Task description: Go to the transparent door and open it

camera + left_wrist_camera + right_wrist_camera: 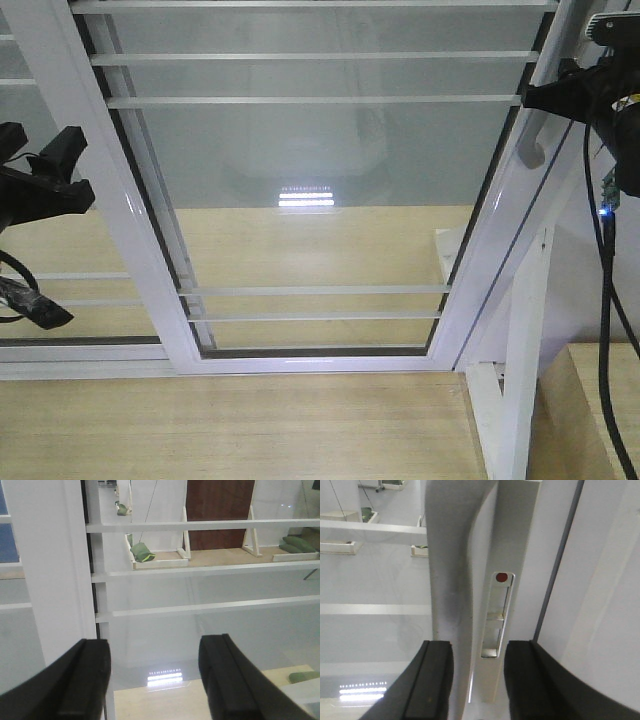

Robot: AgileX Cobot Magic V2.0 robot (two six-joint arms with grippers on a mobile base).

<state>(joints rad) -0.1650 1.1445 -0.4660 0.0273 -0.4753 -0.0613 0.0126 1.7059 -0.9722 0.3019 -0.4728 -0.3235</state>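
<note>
The transparent door [320,180] fills the front view: clear glass in a glossy white frame with thin white bars. Its curved grey handle [535,140] runs down the right stile. My right gripper [527,97] is at the handle. In the right wrist view the handle [455,580] and the lock plate [497,615] with a red dot lie between its black fingers [432,680]. This gripper [477,650] is open, with a gap on the right side. My left gripper [45,140] is open and empty at the door's left stile [50,570], also in its wrist view [152,652].
A second white-framed glass panel [70,250] without a handle stands at the left. A white frame post [520,380] and a wooden ledge [590,420] are at the lower right. Pale wooden floor [250,430] lies below. Green bags [142,552] lie beyond the glass.
</note>
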